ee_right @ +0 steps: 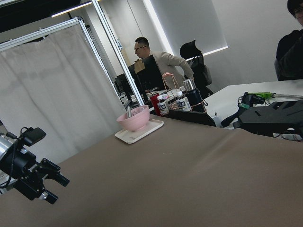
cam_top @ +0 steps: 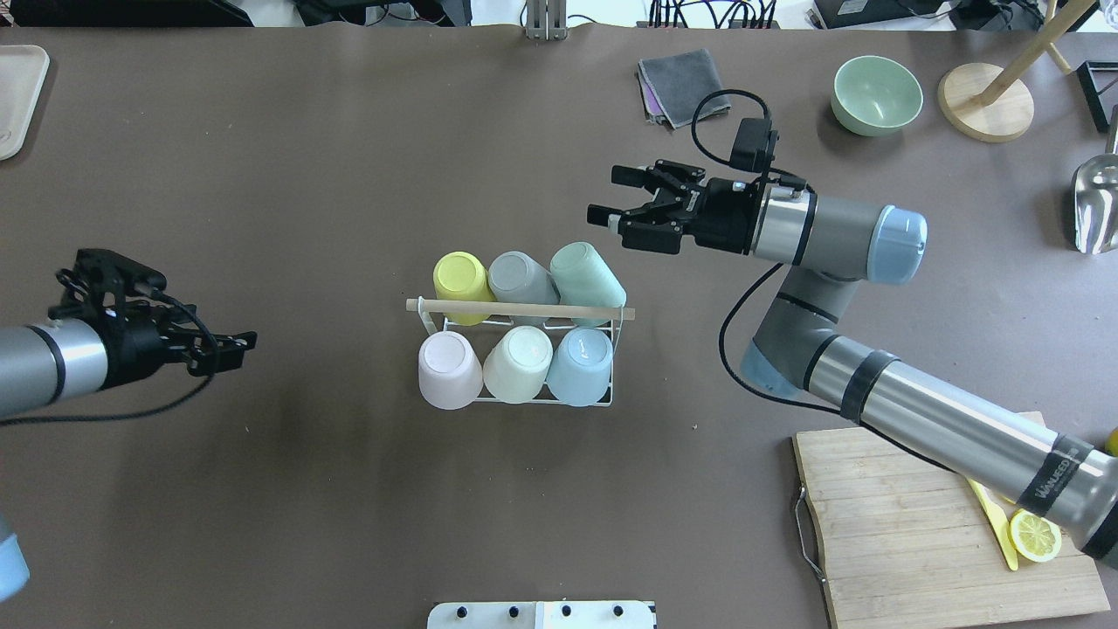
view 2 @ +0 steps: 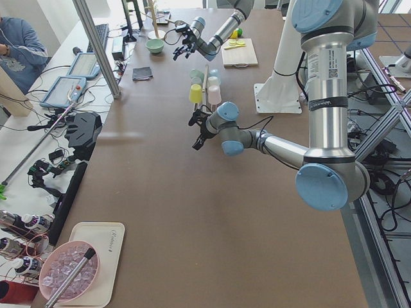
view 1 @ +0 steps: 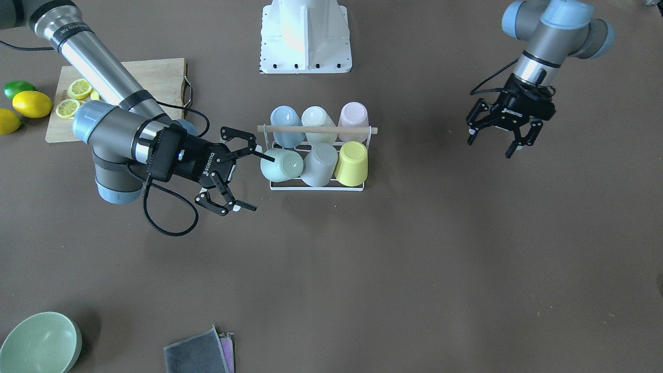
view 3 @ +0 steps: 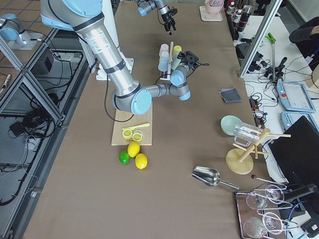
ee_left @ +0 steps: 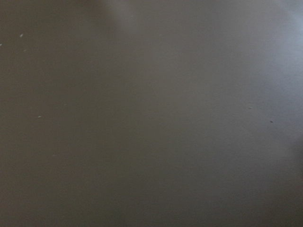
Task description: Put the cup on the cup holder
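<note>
Nearest of all, a pale green bowl (view 1: pixel 39 342) and a folded grey cloth (view 1: pixel 199 352) lie toward the bench edge opposite the robot. Farther back on the left sit lemons (view 1: pixel 32 103), a lime (view 1: pixel 18 89) and a wooden cutting board (view 1: pixel 155 77) with lemon slices (view 1: pixel 77 96). The right gripper (view 1: pixel 260 181) lies level, jaws released and empty, one tip just beside the mint cup (view 1: pixel 281 165). That cup sits bottom-up on the cup holder (view 1: pixel 316 187) at mid-bench, in the row away from the robot, with a grey cup (view 1: pixel 319 165) and a yellow cup (view 1: pixel 352 163). Three more cups fill the row behind the wooden rod (view 1: pixel 317 130). Well to the right, the left gripper (view 1: pixel 491 146) hangs above the bench, jaws released, grasping nothing.
</note>
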